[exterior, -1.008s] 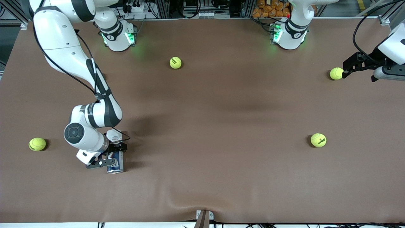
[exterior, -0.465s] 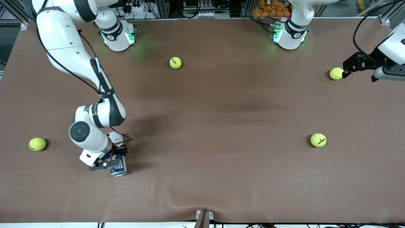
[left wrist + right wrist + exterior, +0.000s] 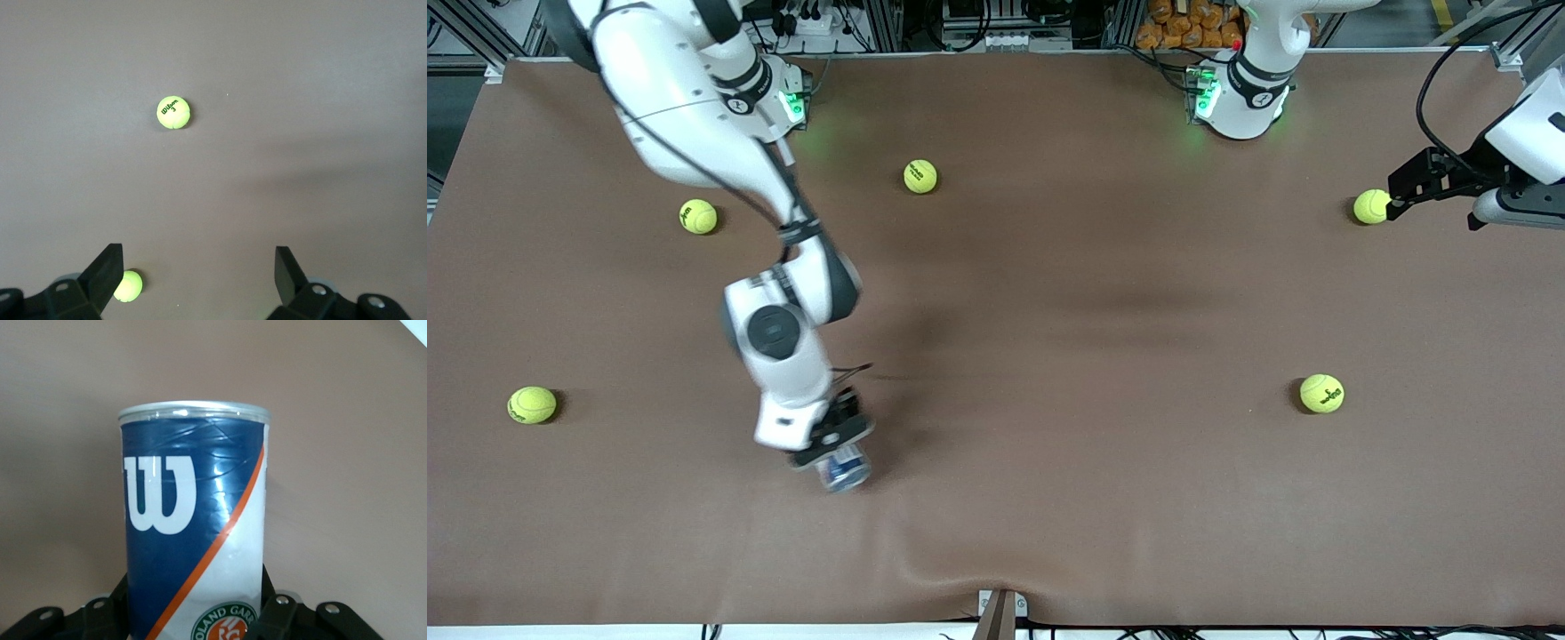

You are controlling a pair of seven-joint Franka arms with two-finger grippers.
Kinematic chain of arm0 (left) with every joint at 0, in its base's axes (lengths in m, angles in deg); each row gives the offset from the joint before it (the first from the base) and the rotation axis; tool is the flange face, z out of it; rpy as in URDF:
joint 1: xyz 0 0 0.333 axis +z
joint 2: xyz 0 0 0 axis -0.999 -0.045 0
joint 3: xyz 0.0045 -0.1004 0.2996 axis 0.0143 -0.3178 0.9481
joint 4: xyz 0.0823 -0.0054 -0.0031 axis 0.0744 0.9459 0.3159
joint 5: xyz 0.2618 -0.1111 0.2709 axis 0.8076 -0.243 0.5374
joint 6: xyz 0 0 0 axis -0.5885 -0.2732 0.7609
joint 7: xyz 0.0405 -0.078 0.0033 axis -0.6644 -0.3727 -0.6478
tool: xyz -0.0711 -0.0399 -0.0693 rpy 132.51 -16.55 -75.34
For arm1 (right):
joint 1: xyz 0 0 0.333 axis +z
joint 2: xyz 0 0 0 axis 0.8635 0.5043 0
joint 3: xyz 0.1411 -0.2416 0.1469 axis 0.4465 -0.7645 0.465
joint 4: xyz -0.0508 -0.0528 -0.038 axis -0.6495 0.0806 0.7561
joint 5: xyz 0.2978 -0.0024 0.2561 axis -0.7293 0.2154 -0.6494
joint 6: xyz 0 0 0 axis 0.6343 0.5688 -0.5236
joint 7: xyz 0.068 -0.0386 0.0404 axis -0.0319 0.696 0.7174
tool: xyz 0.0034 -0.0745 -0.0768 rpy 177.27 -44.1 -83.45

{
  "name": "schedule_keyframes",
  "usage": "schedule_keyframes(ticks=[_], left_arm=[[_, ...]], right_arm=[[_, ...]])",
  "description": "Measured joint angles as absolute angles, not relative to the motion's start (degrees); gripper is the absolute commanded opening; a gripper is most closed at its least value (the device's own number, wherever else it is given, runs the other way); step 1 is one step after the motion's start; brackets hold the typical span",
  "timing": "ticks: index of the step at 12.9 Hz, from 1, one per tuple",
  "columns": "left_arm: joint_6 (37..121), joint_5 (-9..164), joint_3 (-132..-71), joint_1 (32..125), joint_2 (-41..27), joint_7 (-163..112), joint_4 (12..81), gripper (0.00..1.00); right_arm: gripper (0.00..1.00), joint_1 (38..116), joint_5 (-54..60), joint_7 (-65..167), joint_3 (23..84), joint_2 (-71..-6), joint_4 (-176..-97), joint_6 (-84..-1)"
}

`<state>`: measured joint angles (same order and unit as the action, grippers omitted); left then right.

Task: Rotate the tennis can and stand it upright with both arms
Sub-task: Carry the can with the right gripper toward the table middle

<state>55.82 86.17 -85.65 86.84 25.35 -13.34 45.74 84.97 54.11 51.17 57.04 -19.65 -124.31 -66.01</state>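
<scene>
My right gripper [image 3: 831, 442] is shut on the tennis can [image 3: 845, 469], low over the brown table top between the right arm's end and the middle. The can's silvery rim end points toward the front camera. In the right wrist view the navy and white can [image 3: 193, 513], with its white "W" and orange stripe, fills the gap between the black fingers [image 3: 277, 613]. My left gripper [image 3: 1398, 189] waits open at the left arm's end of the table, high above a tennis ball [image 3: 1371, 206]. Nothing is between the left gripper's [image 3: 198, 267] fingers.
Several yellow-green tennis balls lie scattered on the table [image 3: 1049, 293]: one [image 3: 920, 176] near the bases, one [image 3: 698, 216] by the right arm, one [image 3: 532, 404] at the right arm's end, one [image 3: 1321, 393] toward the left arm's end. A bracket [image 3: 1000, 609] sits at the near edge.
The right arm has swung the can from the right arm's end toward the table's middle. A ball that the arm had hidden now shows. The left arm has not moved.
</scene>
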Motion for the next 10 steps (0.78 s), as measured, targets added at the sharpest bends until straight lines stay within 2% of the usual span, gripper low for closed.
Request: schedule_keyframes(ticks=[4, 10], left_arm=[[55.97, 86.17, -85.64, 86.84, 25.32, -13.34, 45.9, 1.0], [56.01, 86.17, -85.71, 86.86, 23.63, -13.34, 46.34, 1.0]], right_arm=[[0.7, 98.3, 55.47, 51.27, 57.01, -19.63, -123.23, -66.04], [0.71, 106.88, 58.89, 62.74, 56.94, -18.13, -122.31, -66.02]])
